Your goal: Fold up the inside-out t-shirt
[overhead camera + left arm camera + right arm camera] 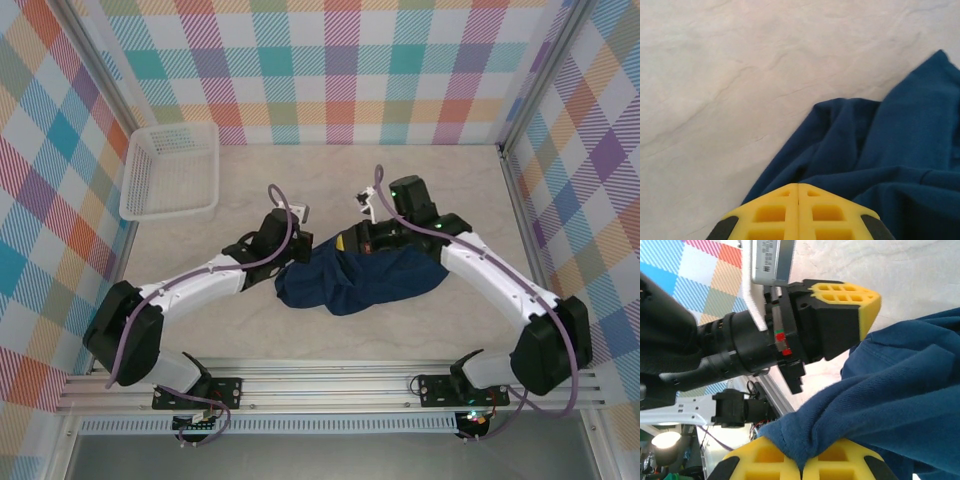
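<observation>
1 camera overlooks from behind; 2 wrist cameras (close-up) share the t-shirt [360, 280].

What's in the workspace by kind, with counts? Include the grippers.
Dark navy t-shirt: 1
White mesh basket: 1
Yellow-fingered grippers: 2 (left gripper, right gripper)
Total: 4

R pincer [801, 461] clamped on navy t-shirt [900, 405].
</observation>
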Available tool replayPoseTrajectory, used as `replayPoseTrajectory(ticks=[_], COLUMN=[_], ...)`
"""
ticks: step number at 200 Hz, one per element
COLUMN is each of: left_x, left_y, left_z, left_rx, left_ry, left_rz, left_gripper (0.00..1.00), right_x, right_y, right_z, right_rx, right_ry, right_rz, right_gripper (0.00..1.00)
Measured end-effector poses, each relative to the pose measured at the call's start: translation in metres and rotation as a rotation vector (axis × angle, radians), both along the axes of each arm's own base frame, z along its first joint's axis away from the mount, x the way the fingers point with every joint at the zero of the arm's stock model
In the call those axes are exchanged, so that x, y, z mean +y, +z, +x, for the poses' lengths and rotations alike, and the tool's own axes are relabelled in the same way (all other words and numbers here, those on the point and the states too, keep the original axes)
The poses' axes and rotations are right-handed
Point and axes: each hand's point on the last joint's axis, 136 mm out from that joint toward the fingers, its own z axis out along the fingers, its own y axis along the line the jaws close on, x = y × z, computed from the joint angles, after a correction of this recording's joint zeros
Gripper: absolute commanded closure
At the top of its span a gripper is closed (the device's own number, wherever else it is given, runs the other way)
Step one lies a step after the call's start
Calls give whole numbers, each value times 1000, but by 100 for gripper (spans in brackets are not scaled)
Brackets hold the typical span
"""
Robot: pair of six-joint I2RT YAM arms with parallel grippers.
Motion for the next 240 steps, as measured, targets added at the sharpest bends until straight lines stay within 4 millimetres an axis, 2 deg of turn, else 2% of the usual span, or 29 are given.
replayPoseTrajectory(ticks=[23, 42, 64, 77, 99, 126, 141, 153, 162, 175, 205, 240], left_x=[5, 6, -4, -14, -22, -35, -42, -47, -49, -52, -50, -25], left_y=[10, 28, 44, 46, 40, 33, 24, 15, 9, 5, 5, 7], left_z=[-8, -31, -62, -75, -87, -92, -91, -88, -86, -82, -75, -67], left_rx=[12, 2, -3, 12, 53, 90, 115, 137, 151, 159, 129, 91], left_ry=[21, -5, -69, -112, -152, -197, -211, -215, -211, -206, -195, -137], left_rz=[-61, -152, -253, -287, -319, -339, -331, -318, -309, -298, -263, -187], left_gripper=[65, 54, 48, 45, 38, 38, 39, 45, 51, 66, 92, 97], right_x=[10, 13, 12, 12, 12, 11, 11, 11, 12, 12, 9, -1], right_y=[-15, -23, -22, -22, -22, -22, -22, -22, -21, -21, -24, -36], right_z=[11, 17, 24, 27, 31, 32, 32, 32, 32, 32, 35, 31], right_rx=[28, 41, 29, 24, 16, 14, 13, 11, 9, 8, -3, -30], right_ry=[-39, -71, -100, -115, -133, -138, -138, -139, -139, -139, -154, -141], right_rz=[-26, -42, -42, -41, -46, -49, -49, -47, -45, -45, -65, -149], right_gripper=[100, 100, 100, 100, 100, 100, 100, 100, 100, 100, 100, 100])
